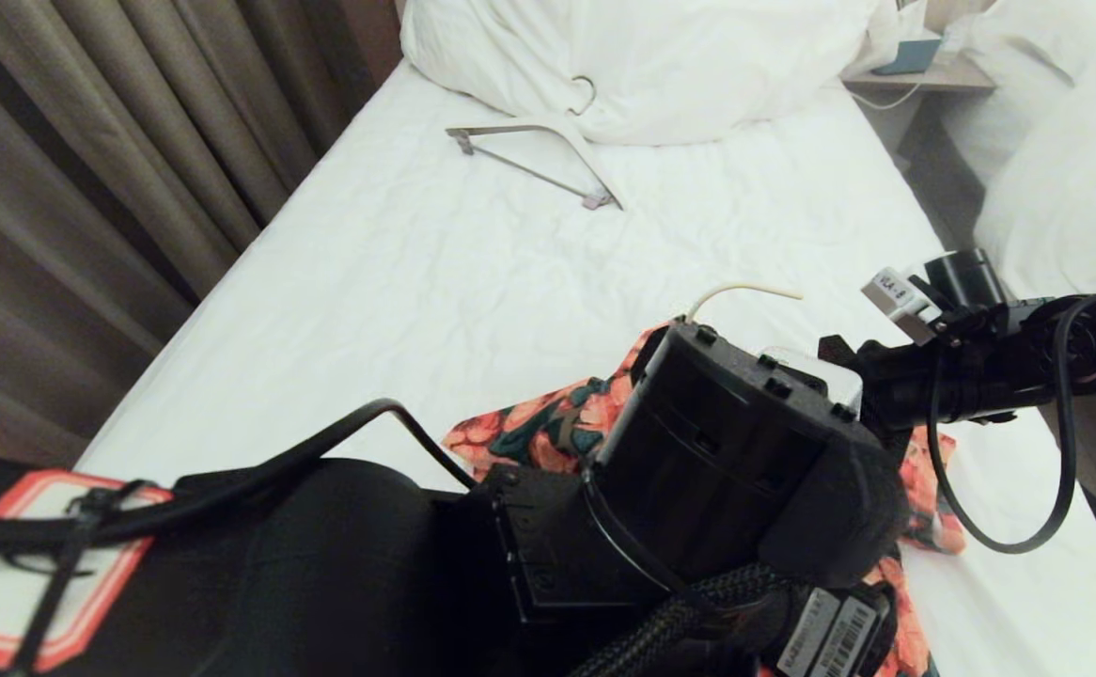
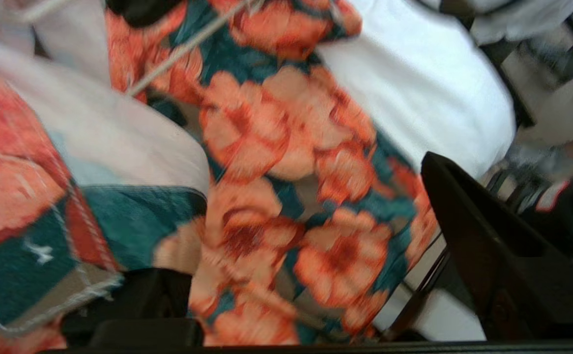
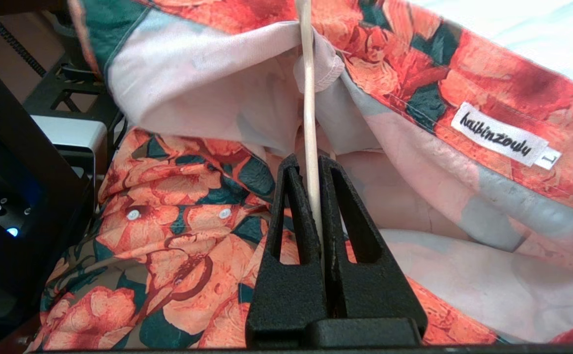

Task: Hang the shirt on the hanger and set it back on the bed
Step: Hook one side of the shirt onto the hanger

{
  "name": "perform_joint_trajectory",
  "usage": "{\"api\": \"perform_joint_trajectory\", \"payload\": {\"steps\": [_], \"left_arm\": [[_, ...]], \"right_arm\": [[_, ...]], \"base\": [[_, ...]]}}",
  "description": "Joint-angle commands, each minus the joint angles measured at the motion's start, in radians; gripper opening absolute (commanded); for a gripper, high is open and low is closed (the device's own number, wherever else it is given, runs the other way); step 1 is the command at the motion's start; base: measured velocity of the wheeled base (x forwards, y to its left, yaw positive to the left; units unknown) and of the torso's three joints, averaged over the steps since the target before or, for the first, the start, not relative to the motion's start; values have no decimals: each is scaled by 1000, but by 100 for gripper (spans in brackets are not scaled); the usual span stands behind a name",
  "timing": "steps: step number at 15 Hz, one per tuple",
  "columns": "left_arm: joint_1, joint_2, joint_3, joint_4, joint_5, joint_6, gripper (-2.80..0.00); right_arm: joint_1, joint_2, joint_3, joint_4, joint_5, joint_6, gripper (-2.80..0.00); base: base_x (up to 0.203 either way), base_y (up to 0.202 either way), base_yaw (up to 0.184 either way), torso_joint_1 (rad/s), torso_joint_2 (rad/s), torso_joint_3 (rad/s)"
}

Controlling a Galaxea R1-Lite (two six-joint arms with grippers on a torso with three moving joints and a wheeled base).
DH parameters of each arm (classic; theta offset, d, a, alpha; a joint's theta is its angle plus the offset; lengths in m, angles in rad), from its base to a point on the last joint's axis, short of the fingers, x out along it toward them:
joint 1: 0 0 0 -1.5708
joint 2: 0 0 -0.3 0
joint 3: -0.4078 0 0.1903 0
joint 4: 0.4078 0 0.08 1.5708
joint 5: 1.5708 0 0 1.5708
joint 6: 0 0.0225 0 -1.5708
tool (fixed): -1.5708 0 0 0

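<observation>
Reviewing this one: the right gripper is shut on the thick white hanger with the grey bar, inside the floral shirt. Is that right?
Not quite. The right gripper is shut on the thin cream hanger, inside the floral shirt, as the right wrist view shows. The thick white hanger with the grey bar lies untouched farther up the bed.

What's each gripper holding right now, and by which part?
The right gripper is shut on the hanger, pinching a thin cream rod of it inside the shirt. The left gripper is open over the shirt, holding nothing.
</observation>
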Motion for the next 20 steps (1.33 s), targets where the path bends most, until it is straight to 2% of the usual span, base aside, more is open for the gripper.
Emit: {"api": "perform_joint_trajectory", "payload": {"steps": [1,4,7,8,9,11,13,17,20], "left_arm": [[-1,-30,52,-1,1,33,0],[-6,-47,103,-1,-12,42,0],[-49,-105,179,-2,-130,41,0],[-54,-103,181,-4,-134,39,0],[-58,-91,174,-34,-132,39,0],[-56,-10,152,-204,-117,49,0],[-33,59,122,-286,-99,108,0],[13,70,115,-292,-95,122,0],[15,97,138,-294,-51,118,0]], "right_arm": [[0,2,-1,1,7,-6,-280],[4,19,-1,0,7,-6,-280],[5,33,-2,-1,7,-6,-280],[5,35,-2,-2,7,-6,-280],[6,39,1,-2,7,-6,-280],[15,43,6,-1,6,-6,-280],[22,46,16,-2,6,-7,-280],[41,75,47,-49,3,-6,-280],[46,103,55,-81,4,-4,-280]], "base": [[0,0,0,0,0,0],[0,0,0,0,0,0],[0,0,0,0,0,0],[0,0,0,0,0,0],[0,0,0,0,0,0],[0,0,0,0,0,0],[0,0,0,0,0,0],[0,0,0,0,0,0],[0,0,0,0,0,0]]}}
